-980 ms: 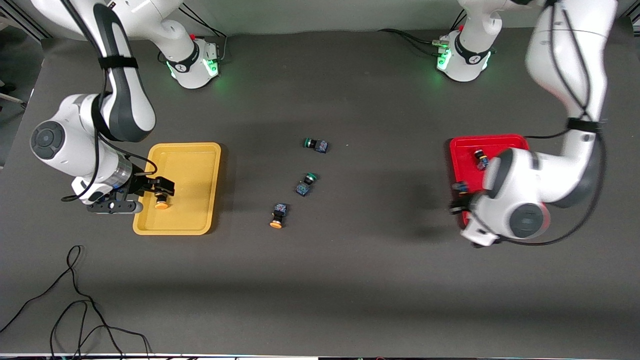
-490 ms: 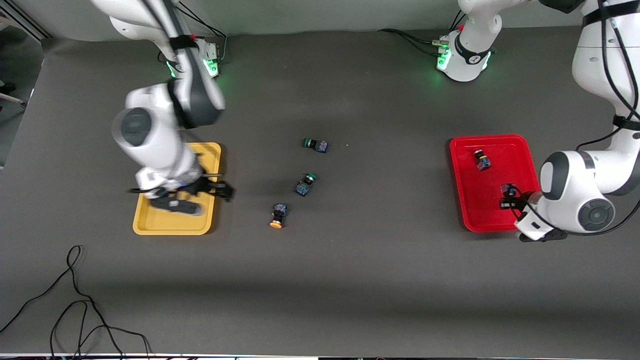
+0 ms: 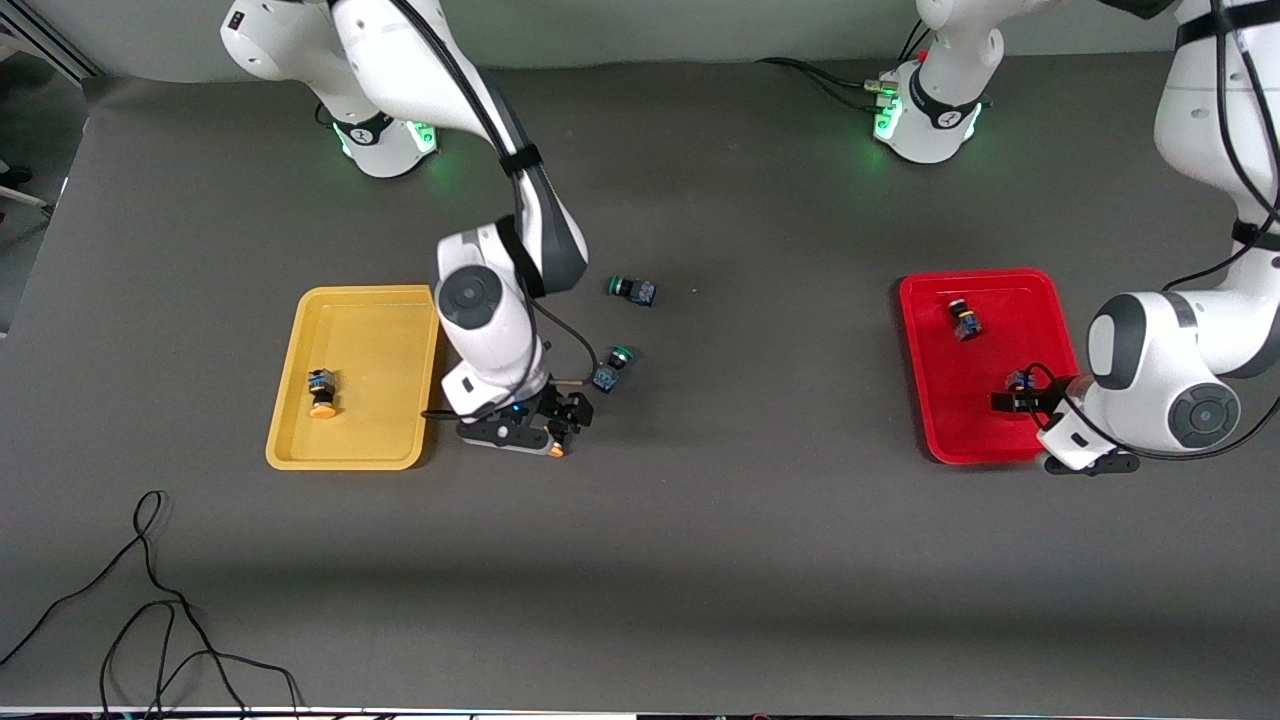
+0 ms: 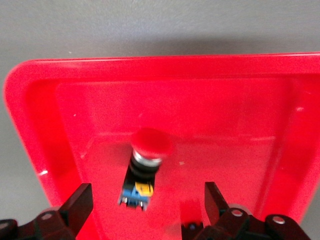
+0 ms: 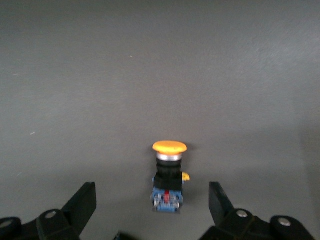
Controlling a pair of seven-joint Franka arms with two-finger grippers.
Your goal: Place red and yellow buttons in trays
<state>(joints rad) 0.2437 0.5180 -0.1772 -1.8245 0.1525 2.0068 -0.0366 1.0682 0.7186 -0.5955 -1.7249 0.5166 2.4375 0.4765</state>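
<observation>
While the left end effector [image 4: 145, 215] stands wide over the red plastic tray [image 4: 35, 125], the right end effector [image 5: 150, 215], also wide and empty, hovers over the yellow-capped dark-bodied button [image 5: 169, 176] lying between its fingers on the counter [image 5: 150, 60]; light, rigid, slick-capped, it is probably best pinched across its squarish body.

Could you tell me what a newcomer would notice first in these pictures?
Two bright trays stand out on the dark table: a yellow tray at the right arm's end, a red tray at the left arm's. The right gripper hangs open over a yellow button mid-table; the left gripper is open over the red tray.
</observation>
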